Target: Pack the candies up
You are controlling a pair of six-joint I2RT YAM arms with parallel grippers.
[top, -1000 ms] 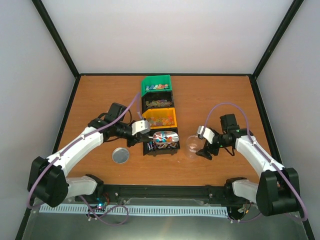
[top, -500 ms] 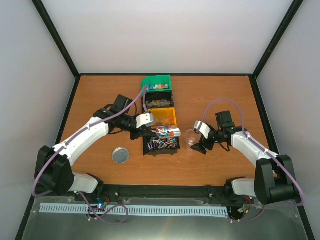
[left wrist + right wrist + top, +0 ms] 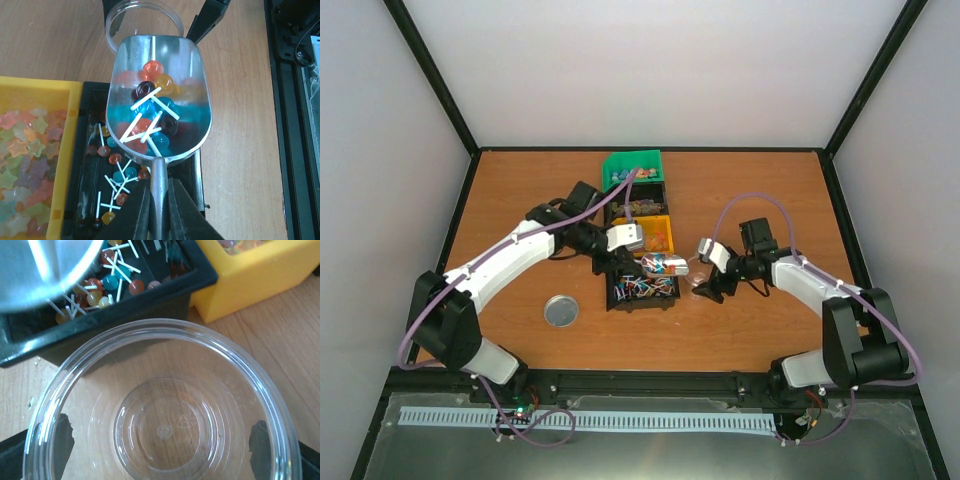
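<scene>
My left gripper (image 3: 159,212) is shut on the handle of a silver scoop (image 3: 157,60), which also shows in the top view (image 3: 665,264). The scoop holds several candies (image 3: 150,117): small round orange, blue, red and dark sweets on white sticks. It hangs over the right end of a black bin (image 3: 85,150) with more such candies (image 3: 638,288). Its tip is at the rim of a clear plastic cup (image 3: 144,20). My right gripper (image 3: 162,442) is shut on this empty cup (image 3: 165,425), which is right beside the black bin (image 3: 125,295).
A yellow bin (image 3: 655,232) of star candies, another black bin (image 3: 638,205) and a green bin (image 3: 633,168) stand in a row behind the front black bin. A round silver lid (image 3: 561,311) lies on the table at the front left.
My left gripper has carried the filled scoop right, from over the black bin toward the cup. My right gripper has brought the cup left, up to the bin's side.
</scene>
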